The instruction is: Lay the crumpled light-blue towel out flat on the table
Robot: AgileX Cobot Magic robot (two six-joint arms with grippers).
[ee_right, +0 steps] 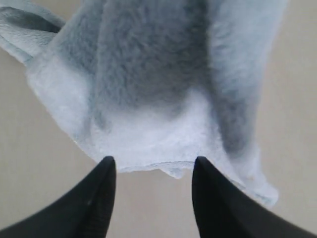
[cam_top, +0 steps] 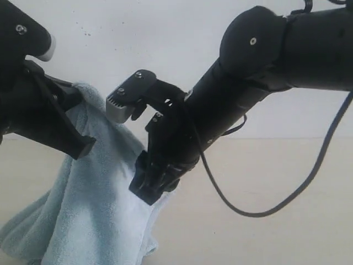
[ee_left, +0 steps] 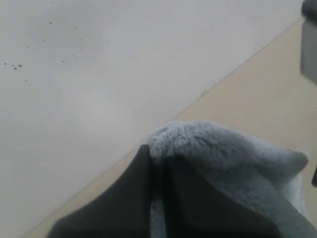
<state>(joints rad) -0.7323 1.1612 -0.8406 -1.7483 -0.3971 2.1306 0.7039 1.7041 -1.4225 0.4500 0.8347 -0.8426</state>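
The light-blue towel (cam_top: 94, 210) hangs in a crumpled drape, lifted at its top and trailing onto the beige table (cam_top: 276, 232). My left gripper (cam_top: 77, 99) is shut on the towel's top fold; in the left wrist view the fluffy towel (ee_left: 218, 148) bulges out between the closed black fingers (ee_left: 133, 193). My right gripper (cam_top: 148, 190) stands open at the towel's right side. In the right wrist view its two black fingertips (ee_right: 104, 188) flank the hemmed edge of the towel (ee_right: 148, 99), with bare table between them and nothing gripped.
A white wall (cam_top: 138, 33) rises behind the table. The right arm's black cable (cam_top: 265, 207) loops down over the table at the right. Bare tabletop lies right of the towel.
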